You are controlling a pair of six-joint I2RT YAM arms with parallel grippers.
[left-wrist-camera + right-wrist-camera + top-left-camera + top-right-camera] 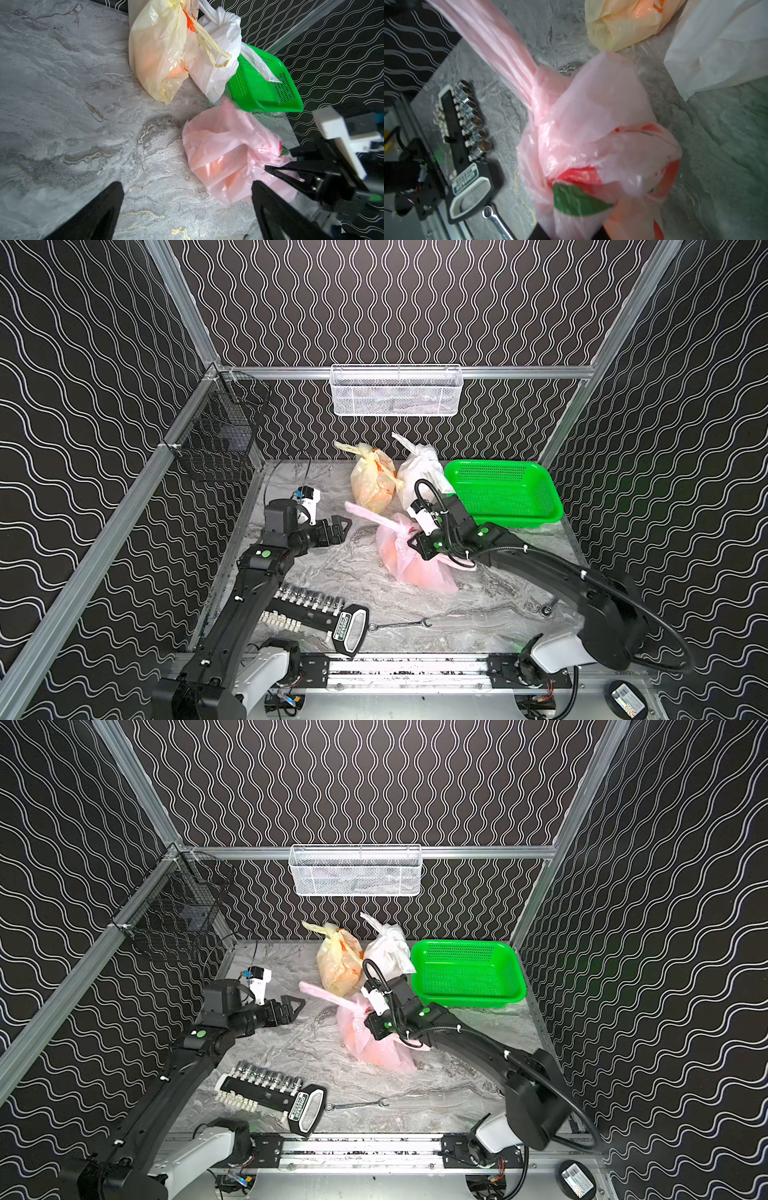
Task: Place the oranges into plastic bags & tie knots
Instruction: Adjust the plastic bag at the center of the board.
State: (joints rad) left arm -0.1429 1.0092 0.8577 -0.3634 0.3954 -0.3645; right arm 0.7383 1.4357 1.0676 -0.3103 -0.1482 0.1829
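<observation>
Right gripper (417, 540) clenched on the bunched neck of the pink bag (409, 572); plastic fills the gap between its jaws. Oranges (216, 168) show dimly through the bag just past the fingertips. Left gripper (344, 526) released, empty; the pink bag lies ahead of its jaws, apart. Yellowish bag (372, 485) and white bag (419, 472) sit farther beyond.

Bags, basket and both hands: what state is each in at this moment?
pink bag: held up, filled, neck bunched, looks knotted.
yellowish bag: filled, tied, tails out.
white bag: top bunched, looks tied.
green basket: empty.
left hand: open, holding nothing.
right hand: shut on pink bag's neck.
</observation>
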